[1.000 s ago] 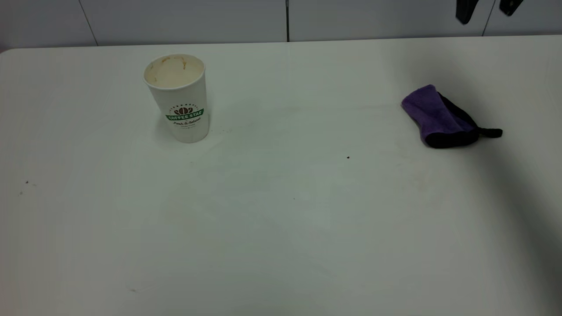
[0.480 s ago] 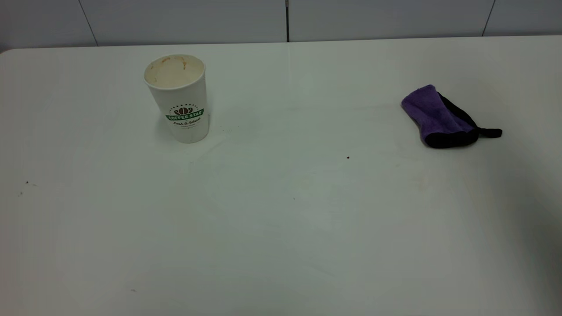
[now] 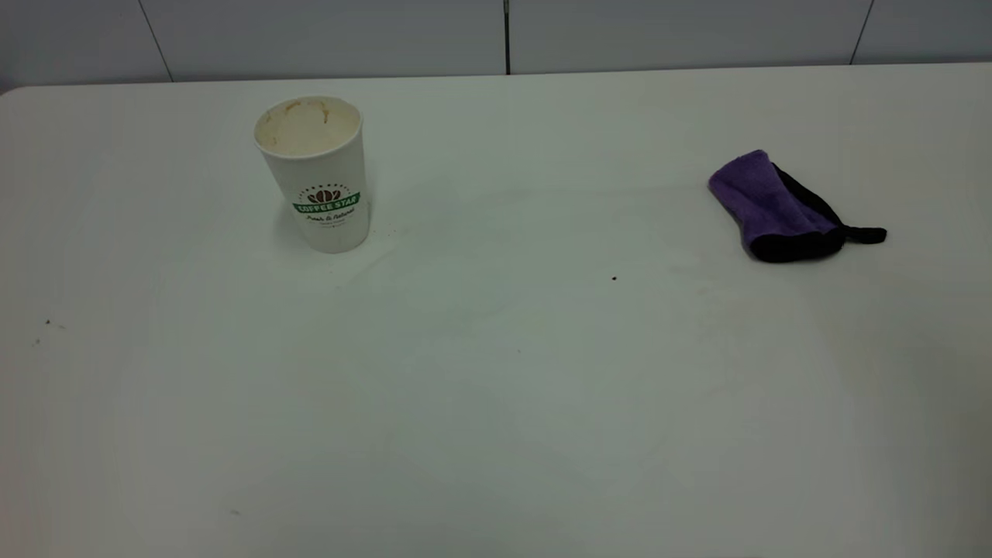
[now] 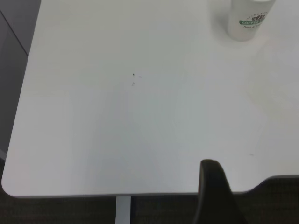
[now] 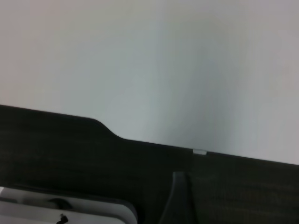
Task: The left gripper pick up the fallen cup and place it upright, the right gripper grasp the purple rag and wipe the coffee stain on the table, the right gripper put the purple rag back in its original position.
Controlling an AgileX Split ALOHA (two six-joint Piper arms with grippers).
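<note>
Left claw (image 4: 216, 193) off table; cup (image 3: 314, 172) upright, coffee-stained inside.

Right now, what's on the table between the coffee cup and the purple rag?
In the exterior view, only bare table with one tiny dark speck lies between the cup and the purple rag.

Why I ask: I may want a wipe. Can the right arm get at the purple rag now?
Probably yes. The rag lies alone on the table, nothing on or beside it, the cup far across. The right claw sits beyond the table edge and must travel in.
</note>
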